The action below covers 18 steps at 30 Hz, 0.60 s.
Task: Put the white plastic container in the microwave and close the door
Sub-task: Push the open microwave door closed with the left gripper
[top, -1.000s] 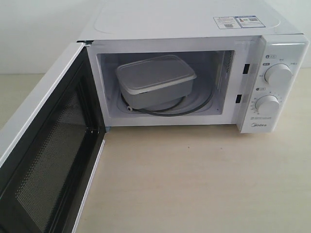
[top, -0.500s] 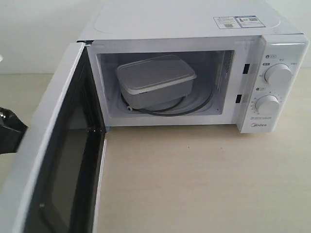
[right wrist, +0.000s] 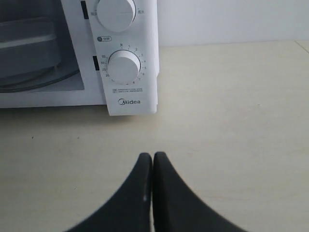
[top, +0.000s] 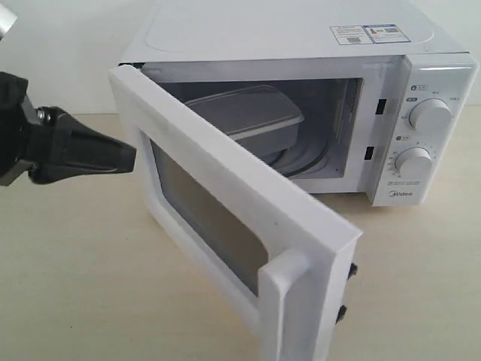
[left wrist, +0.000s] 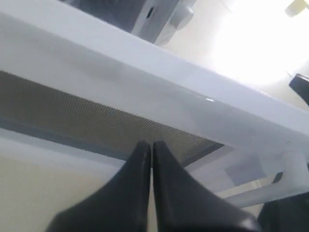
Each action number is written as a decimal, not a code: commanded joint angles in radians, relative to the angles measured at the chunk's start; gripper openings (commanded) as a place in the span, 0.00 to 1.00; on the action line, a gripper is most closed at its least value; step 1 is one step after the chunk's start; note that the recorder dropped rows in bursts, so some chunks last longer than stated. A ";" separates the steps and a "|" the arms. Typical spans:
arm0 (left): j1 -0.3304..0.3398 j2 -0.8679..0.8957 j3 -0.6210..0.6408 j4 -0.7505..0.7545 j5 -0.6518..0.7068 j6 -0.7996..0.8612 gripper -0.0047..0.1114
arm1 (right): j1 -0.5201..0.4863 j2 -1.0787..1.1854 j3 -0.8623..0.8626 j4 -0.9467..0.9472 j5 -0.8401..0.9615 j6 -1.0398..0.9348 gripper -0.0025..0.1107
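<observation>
The white plastic container (top: pixel 252 114) sits on the glass turntable inside the white microwave (top: pixel 301 37); the door partly hides it. The door (top: pixel 225 203) stands about half shut, its outer face and white bar handle (top: pixel 289 308) turned toward the exterior camera. My left gripper (top: pixel 129 156) is shut, its black tip at the door's outer face near the hinge side; the left wrist view shows that gripper (left wrist: pixel 151 144) against the mesh window (left wrist: pixel 87 121). My right gripper (right wrist: pixel 152 155) is shut and empty, over the table in front of the lower dial (right wrist: pixel 124 66). It is out of the exterior view.
The microwave stands on a light beige table (top: pixel 421 286) against a white wall. Two round dials (top: pixel 430 115) are on the right panel. A sticker (top: pixel 364 34) lies on top. Door latches (top: pixel 352 268) stick out of the door's free edge.
The door has swung from wide open to about half shut. My left arm has come in from the left edge, its shut tip following the door's outer face. The container has not moved.
</observation>
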 commanded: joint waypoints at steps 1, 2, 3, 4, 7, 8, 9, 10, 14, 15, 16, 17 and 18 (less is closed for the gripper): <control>-0.007 0.073 -0.006 -0.164 -0.089 0.120 0.07 | -0.003 -0.005 0.000 -0.001 -0.004 0.001 0.02; -0.007 0.094 -0.006 -0.187 -0.091 0.135 0.07 | -0.003 -0.005 0.000 -0.001 -0.004 0.001 0.02; -0.007 0.130 -0.006 -0.216 -0.082 0.158 0.07 | -0.003 -0.005 0.000 -0.001 -0.004 0.001 0.02; -0.007 0.159 -0.006 -0.245 -0.070 0.174 0.07 | -0.003 -0.005 0.000 -0.001 -0.004 0.001 0.02; -0.007 0.184 -0.006 -0.274 -0.062 0.239 0.07 | -0.003 -0.005 0.000 -0.001 -0.004 0.001 0.02; -0.007 0.184 -0.006 -0.274 -0.110 0.270 0.07 | -0.003 -0.005 0.000 -0.001 -0.004 0.001 0.02; -0.007 0.184 -0.006 -0.286 -0.134 0.270 0.07 | -0.003 -0.005 0.000 -0.001 -0.004 0.001 0.02; -0.007 0.184 -0.006 -0.323 -0.184 0.280 0.07 | -0.003 -0.005 0.000 -0.001 -0.004 0.001 0.02; -0.007 0.184 -0.033 -0.443 -0.206 0.416 0.07 | -0.003 -0.005 0.000 -0.001 -0.004 0.001 0.02; -0.007 0.184 -0.043 -0.443 -0.207 0.416 0.07 | -0.003 -0.005 0.000 -0.001 -0.004 0.001 0.02; -0.007 0.184 -0.051 -0.443 -0.211 0.416 0.07 | -0.003 -0.005 0.000 -0.001 -0.004 0.001 0.02; -0.007 0.184 -0.063 -0.443 -0.227 0.416 0.07 | -0.003 -0.005 0.000 -0.001 -0.004 0.001 0.02; -0.007 0.184 -0.071 -0.445 -0.262 0.416 0.07 | -0.003 -0.005 0.000 -0.001 -0.004 0.001 0.02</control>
